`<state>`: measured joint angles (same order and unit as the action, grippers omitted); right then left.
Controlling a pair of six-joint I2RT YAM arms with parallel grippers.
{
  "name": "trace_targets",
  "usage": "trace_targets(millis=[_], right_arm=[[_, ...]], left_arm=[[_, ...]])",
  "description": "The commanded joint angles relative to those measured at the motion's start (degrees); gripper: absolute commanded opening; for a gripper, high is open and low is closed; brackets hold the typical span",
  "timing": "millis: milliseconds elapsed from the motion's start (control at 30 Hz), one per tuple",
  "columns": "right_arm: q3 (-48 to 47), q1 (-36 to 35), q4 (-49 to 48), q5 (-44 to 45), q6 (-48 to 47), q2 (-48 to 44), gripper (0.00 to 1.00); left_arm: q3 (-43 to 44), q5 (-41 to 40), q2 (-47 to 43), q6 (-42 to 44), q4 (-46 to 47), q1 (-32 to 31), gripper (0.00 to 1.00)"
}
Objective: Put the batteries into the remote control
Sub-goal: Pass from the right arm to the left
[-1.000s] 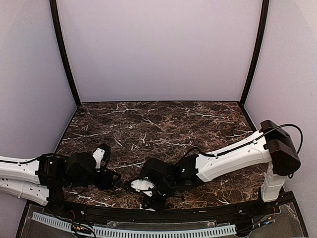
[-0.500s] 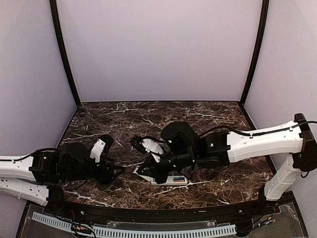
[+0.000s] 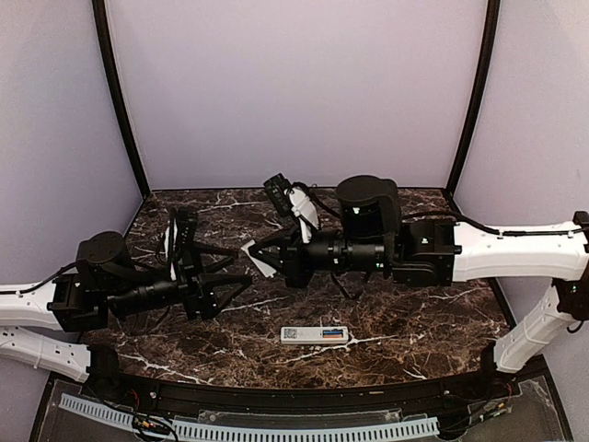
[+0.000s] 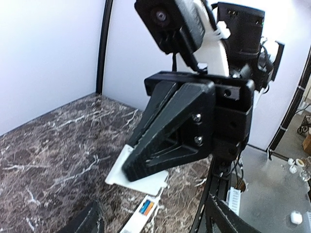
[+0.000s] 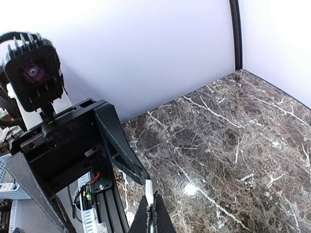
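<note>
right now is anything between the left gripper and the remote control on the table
nothing visible lies on the table between them. the remote control lies near the front edge. the open left gripper faces the right gripper, shut on a white cover, held up off that path

Right claw [image 3: 272,255] raised the cover [image 3: 253,257]; left claw [image 3: 242,265] rose.

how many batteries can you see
2: a blue battery and an orange battery, side by side in the remote control on the table. Others may be hidden.
</note>
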<state>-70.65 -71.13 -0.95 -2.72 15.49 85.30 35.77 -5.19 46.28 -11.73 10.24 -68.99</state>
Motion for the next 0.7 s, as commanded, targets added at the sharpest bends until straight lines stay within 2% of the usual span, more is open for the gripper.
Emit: trace_targets(millis=[0, 167, 400, 667], right_arm=[[-2.8, 0.9, -5.1, 2.1, 1.5, -2.3, 0.00], [-2.8, 1.9, -7.2, -1.0, 1.3, -4.6, 0.00], [-0.9, 5.2, -8.2, -9.9, 0.2, -6.6, 0.00], [1.7, 10.6, -8.6, -16.9, -0.7, -8.4, 0.00]], left_arm=[[1.9, 3.6, 1.1, 1.1, 10.4, 0.3, 0.70], [4.6, 8.4, 2.2, 0.3, 10.8, 1.0, 0.70], [10.0, 23.4, 9.3, -7.5, 10.2, 10.5, 0.69], [13.4, 30.6, 18.6, -5.3, 14.4, 13.2, 0.72]])
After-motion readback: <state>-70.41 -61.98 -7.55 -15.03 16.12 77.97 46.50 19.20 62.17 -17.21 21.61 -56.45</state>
